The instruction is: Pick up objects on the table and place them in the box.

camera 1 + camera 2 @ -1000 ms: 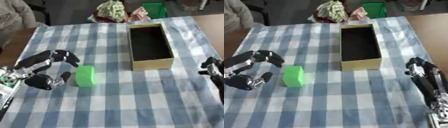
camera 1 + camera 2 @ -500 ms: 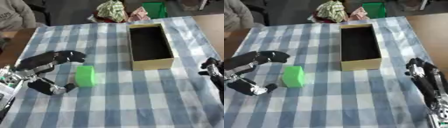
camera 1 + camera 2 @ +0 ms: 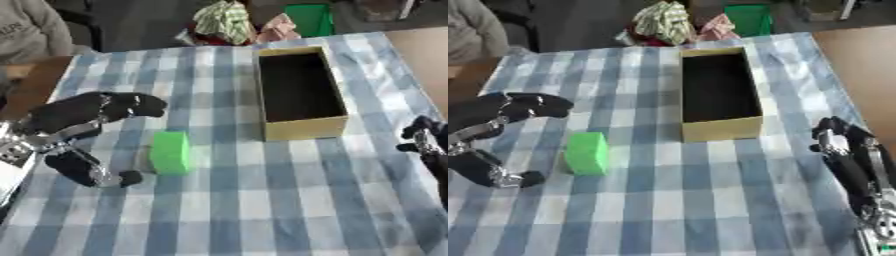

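Left robot hand (image 3: 83, 131) is spread wide round the green block (image 3: 170, 152) w/o touching it: fingers arch above and behind, thumb low and near the front-left corner, block just beside the palm gap. Right robot hand (image 3: 843, 150) idles at the right edge, fingers relaxed, holding nothing. Block stands on the blue-and-white checked worktop (image 3: 262, 200), left of and a bit nearer than the box (image 3: 299, 92), which is open, dark inside, apparently empty. Judged risks: thumb and fingers look offset, so closing could nudge the block sideways or tip it instead of pinching it; smooth faces may slip during the lift; the box is narrow w/ upright walls, so a block carried askew could catch the near rim and drop outside. Block itself: bright green, plain cube, about as tall as wide, upright, edges slightly soft, no markings visible, prob. light foam or plastic. Crumpled wrappers (image 3: 223, 20) and a green tub (image 3: 311, 19) sit past the far edge.
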`<action>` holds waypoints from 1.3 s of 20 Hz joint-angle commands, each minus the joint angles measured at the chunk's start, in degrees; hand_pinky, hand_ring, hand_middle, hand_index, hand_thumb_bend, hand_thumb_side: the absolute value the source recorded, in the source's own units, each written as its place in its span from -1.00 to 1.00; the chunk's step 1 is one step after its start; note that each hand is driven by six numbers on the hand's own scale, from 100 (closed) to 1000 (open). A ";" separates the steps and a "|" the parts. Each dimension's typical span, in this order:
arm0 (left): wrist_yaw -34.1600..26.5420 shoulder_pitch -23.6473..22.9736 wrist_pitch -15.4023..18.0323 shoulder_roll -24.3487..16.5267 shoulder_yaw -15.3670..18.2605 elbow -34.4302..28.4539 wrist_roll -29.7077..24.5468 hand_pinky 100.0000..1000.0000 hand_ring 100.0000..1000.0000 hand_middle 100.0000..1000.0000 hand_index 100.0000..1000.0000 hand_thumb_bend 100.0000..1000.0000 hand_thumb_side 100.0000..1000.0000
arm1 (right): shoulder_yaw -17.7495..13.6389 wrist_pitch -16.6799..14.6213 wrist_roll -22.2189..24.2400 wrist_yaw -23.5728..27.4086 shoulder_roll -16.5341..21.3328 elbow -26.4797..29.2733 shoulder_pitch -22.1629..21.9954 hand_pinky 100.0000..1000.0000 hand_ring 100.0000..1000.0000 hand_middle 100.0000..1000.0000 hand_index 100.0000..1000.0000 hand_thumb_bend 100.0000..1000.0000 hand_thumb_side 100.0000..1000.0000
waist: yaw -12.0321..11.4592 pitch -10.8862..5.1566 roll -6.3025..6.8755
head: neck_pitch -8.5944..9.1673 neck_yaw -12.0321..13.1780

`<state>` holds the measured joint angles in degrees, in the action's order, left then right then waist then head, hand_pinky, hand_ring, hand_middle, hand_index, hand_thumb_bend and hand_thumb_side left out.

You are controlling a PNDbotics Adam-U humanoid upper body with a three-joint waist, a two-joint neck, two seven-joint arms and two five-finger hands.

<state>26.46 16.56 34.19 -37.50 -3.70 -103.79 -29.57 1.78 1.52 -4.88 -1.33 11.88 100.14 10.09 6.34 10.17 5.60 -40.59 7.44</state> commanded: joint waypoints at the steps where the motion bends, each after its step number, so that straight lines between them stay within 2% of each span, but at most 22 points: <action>1: 2.60 1.28 6.32 -2.62 -0.05 0.42 -5.40 0.50 0.64 0.81 0.92 -0.18 0.12 | -0.08 -0.05 0.12 0.10 0.94 0.48 0.43 0.12 1.00 -0.12 0.02 -1.00 -0.02 | 0.01 -0.95 -0.05 | 0.48 -0.03; 4: 3.52 2.27 5.83 -2.97 -1.01 2.32 -4.49 0.49 0.62 0.80 0.92 -0.31 0.11 | -0.03 -0.04 0.19 0.07 1.01 0.42 0.30 0.12 1.00 -0.12 0.02 -1.00 -0.02 | 0.03 -1.08 0.01 | 0.31 -0.08; 6: 3.16 3.08 5.44 -3.30 -1.95 3.98 -4.30 0.49 0.61 0.80 0.92 -0.42 0.19 | 0.01 -0.05 0.23 0.07 1.09 0.40 0.25 0.12 1.00 -0.12 0.02 -1.00 -0.03 | 0.05 -1.20 0.05 | 0.21 -0.07; 8: 1.85 3.95 4.93 -3.69 -3.12 5.97 -4.70 0.50 0.60 0.79 0.92 -0.57 0.25 | 0.08 -0.06 0.30 0.07 1.17 0.37 0.17 0.12 1.00 -0.12 0.02 -1.00 -0.03 | 0.07 -1.33 0.11 | 0.09 -0.08; 13: -2.97 6.47 2.70 -5.24 -5.88 10.20 -6.13 0.52 0.60 0.78 0.92 -0.76 0.40 | 0.23 -0.08 0.51 0.02 1.38 0.26 -0.03 0.12 1.00 -0.12 0.02 -1.00 -0.03 | 0.07 -1.66 0.27 | -0.27 0.07; 20: -9.92 9.25 -0.28 -6.64 -8.92 13.66 -10.83 0.53 0.59 0.77 0.91 -0.92 0.63 | 0.43 -0.06 0.77 -0.03 1.57 0.09 -0.24 0.12 1.00 -0.12 0.02 -1.00 -0.01 | 0.21 -1.90 0.51 | -0.73 0.36; 26: -13.18 9.62 -1.93 -6.81 -9.90 13.56 -14.52 0.53 0.59 0.77 0.92 -0.93 0.76 | 0.51 0.02 0.85 -0.06 1.59 -0.05 -0.23 0.12 1.00 -0.12 0.02 -1.00 0.01 | 0.38 -1.91 0.71 | -0.89 0.28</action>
<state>14.12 25.30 26.49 -41.90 -13.73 -89.75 -37.27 2.17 1.64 -4.19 -1.34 12.44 99.58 9.51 6.70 9.14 6.51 -41.22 7.57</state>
